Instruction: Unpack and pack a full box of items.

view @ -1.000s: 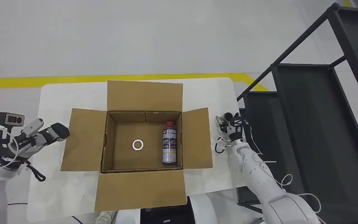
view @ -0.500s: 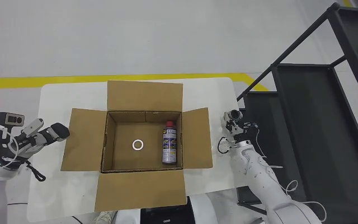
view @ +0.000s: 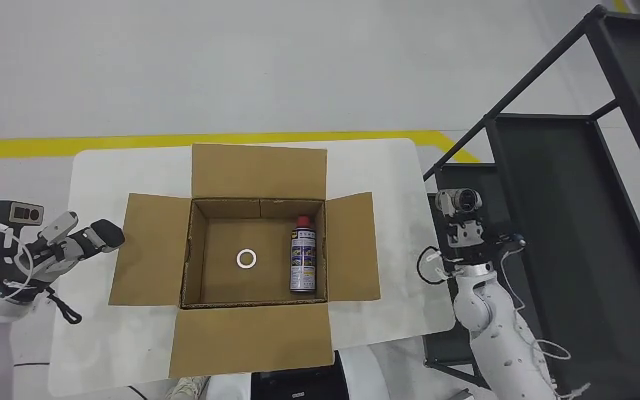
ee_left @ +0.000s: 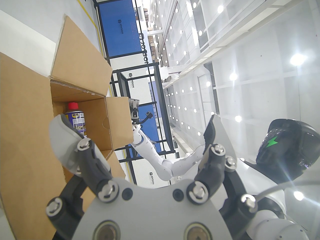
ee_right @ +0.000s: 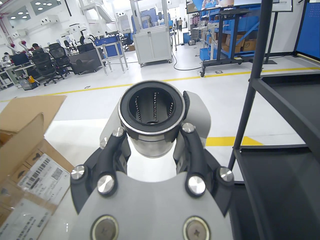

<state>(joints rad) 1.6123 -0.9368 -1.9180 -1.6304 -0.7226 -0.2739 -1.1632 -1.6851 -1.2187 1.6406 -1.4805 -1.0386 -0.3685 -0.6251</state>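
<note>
Left hand (view: 98, 236), fingers apart and empty, beside the open box (view: 258, 170) on the surface (view: 130, 170). Inside lie 1 ring (view: 247, 259) and 1 spray can (view: 303, 258). Right hand (view: 460, 212) clamps a metal sleeve (ee_right: 152, 126) over the black shelf (view: 540, 170). Unpacking looks partway done.

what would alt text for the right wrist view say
The right gripper is shut on a metal cylindrical bearing with a black end ring. A cardboard box lies to one side, a black shelf rack to the other.
</note>
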